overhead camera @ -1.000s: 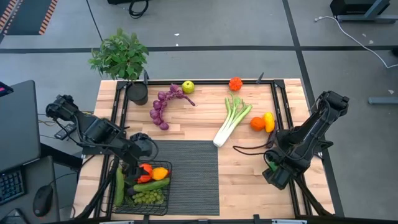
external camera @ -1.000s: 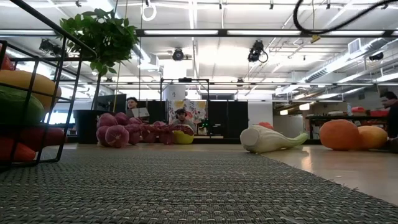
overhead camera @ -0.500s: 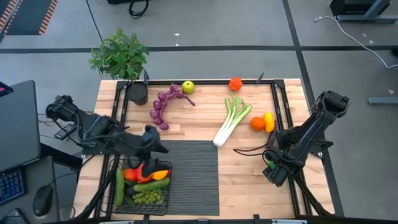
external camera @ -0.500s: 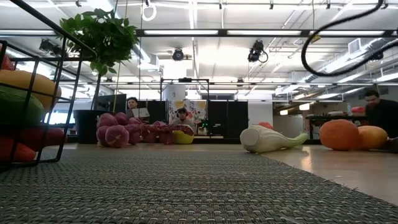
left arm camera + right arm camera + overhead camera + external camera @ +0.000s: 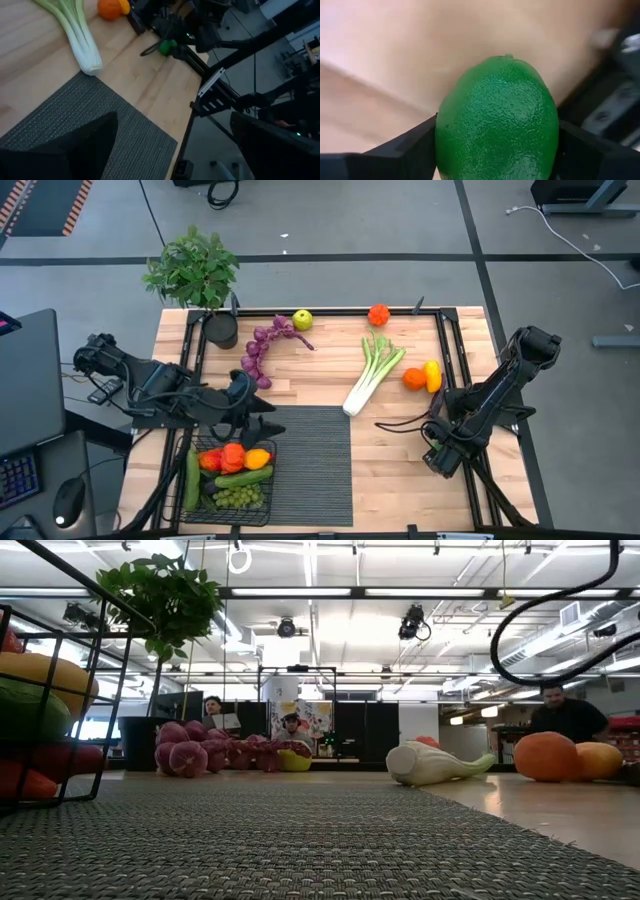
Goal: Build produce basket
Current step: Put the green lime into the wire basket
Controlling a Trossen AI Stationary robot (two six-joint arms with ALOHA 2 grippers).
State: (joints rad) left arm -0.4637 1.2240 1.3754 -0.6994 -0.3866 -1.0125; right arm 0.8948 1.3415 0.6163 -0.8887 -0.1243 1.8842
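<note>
Mat [image 5: 310, 465] bare; left hand [image 5: 262, 420] above basket [image 5: 226, 502] rim.
</note>
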